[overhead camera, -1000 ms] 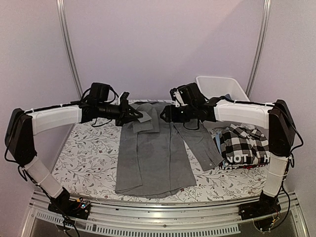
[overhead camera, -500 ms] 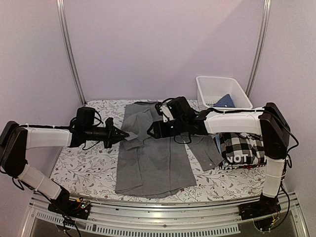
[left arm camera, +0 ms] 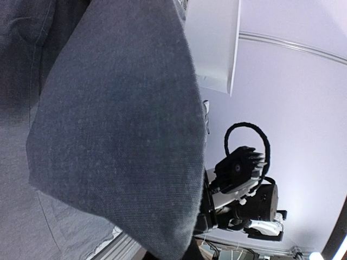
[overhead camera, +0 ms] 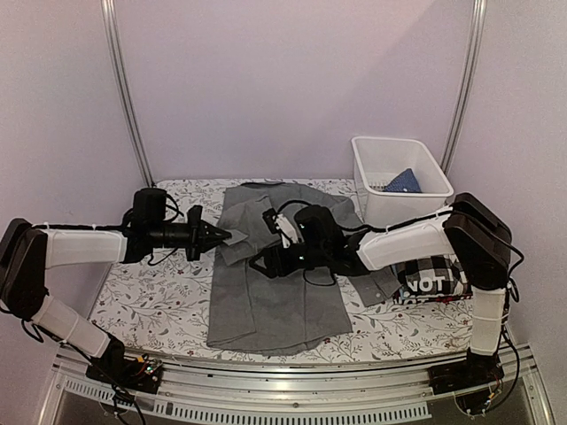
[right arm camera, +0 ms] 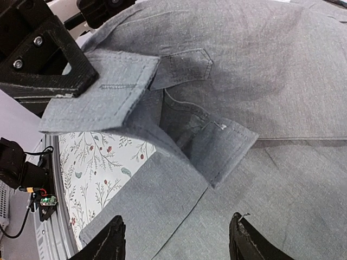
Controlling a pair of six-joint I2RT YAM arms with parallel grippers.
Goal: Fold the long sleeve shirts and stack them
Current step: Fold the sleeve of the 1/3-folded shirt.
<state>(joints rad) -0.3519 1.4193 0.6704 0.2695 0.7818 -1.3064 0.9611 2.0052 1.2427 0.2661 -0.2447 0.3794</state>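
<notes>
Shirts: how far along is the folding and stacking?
Done: checked shirt lies folded atop the NOT shirt, right. In hand: grey shirt lies spread; left gripper pinches its sleeve cuff, right gripper open above it. Remaining: fold it, stack it; blue cloth sits in the bin.

From above I get soft, even light with a faint violet cast on the walls (overhead camera: 292,80); shadows on the counter (overhead camera: 151,292) are weak; a bright glint sits on the metal rail (overhead camera: 266,387) at the near edge; my left wrist view is dim and soft, the grey shirt (left arm camera: 108,135) pressed close; the right wrist view is sharp, bending at its edges.
</notes>
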